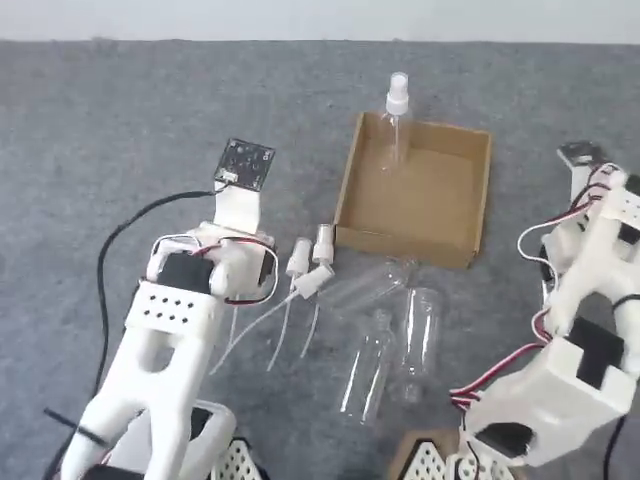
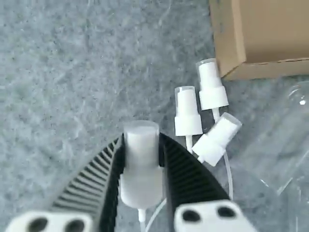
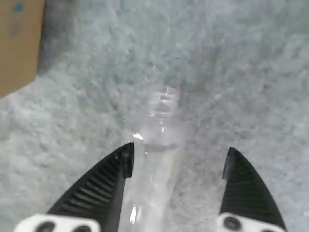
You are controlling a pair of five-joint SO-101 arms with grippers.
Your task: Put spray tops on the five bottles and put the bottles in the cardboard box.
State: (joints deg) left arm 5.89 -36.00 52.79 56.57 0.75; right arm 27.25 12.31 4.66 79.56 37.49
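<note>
My left gripper [image 2: 140,140] is shut on a white spray top [image 2: 141,166], held just above the grey carpet. Three more spray tops [image 2: 200,118] lie close ahead of it, near the corner of the cardboard box [image 2: 260,34]. In the high view this gripper [image 1: 250,268] sits left of those tops [image 1: 312,262]. My right gripper [image 3: 178,150] is open, its fingers on either side of a clear bottle [image 3: 159,140] lying on the carpet. One bottle with a spray top [image 1: 397,115] stands in the box [image 1: 350,180]. Three open clear bottles [image 1: 400,335] lie in front of the box.
The right arm [image 1: 600,240] stands to the right of the box. Thin dip tubes [image 1: 285,335] trail from the spray tops toward the left arm's base. A black cable [image 1: 110,250] runs left of the left arm. Bare carpet stretches across the far left.
</note>
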